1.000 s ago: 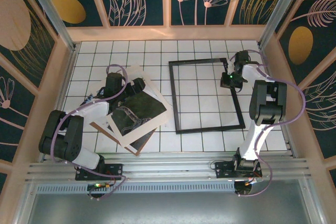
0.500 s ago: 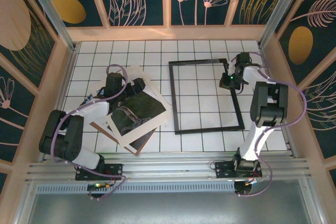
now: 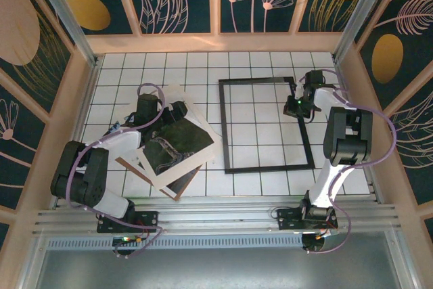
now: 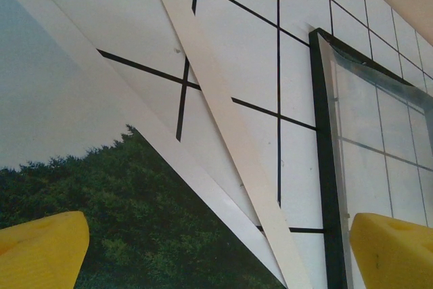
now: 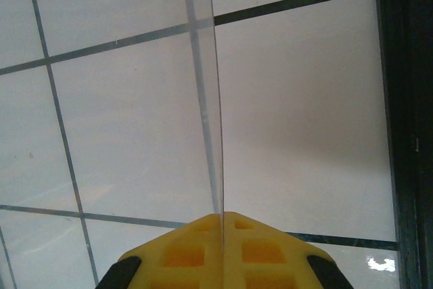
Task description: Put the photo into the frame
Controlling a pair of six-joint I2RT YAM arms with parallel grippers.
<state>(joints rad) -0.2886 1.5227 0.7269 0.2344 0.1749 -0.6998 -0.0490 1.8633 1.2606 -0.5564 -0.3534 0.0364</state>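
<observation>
Since the earlier frame the right arm's elbow has drifted slightly toward its base. The frame point(image 3: 225, 126) has turned a touch with it, its near right corner drawing inward. The left arm and the pile beneath it have not changed.

The right claw point(image 3: 295, 105) sits over the frame's right rail, toward the far end. In the right wrist view, the right claw point(image 5: 222, 218) has its yellow fingers point(image 5: 183, 255) pressed together. The thin edge of a clear pane point(image 5: 210, 86) runs straight into the seam between them, so it is pinched shut on that pane. The black rail of the frame runs along the right of this claw, and white tiled surface point(image 5: 122, 113) lies below it.

The left claw point(image 3: 174, 109) is spread wide and holds nothing. In the left wrist view, the left claw point(image 4: 216, 228) has one yellow finger point(image 4: 40, 252) hanging above the photo point(image 4: 135, 194). The other finger sits just beside the frame's left rail point(image 4: 326, 153). The photo, dark green trees under pale sky with a white margin, lies directly under this claw, outside the frame and to its left.

In the top view the photo point(image 3: 179, 143) rests askew under a cream mat border point(image 3: 159, 175). A brown backing board point(image 3: 128, 165) pokes out beneath that, on the side toward the left arm's base. A strip of the mat point(image 4: 223, 120) crosses between the photo and the frame.
</observation>
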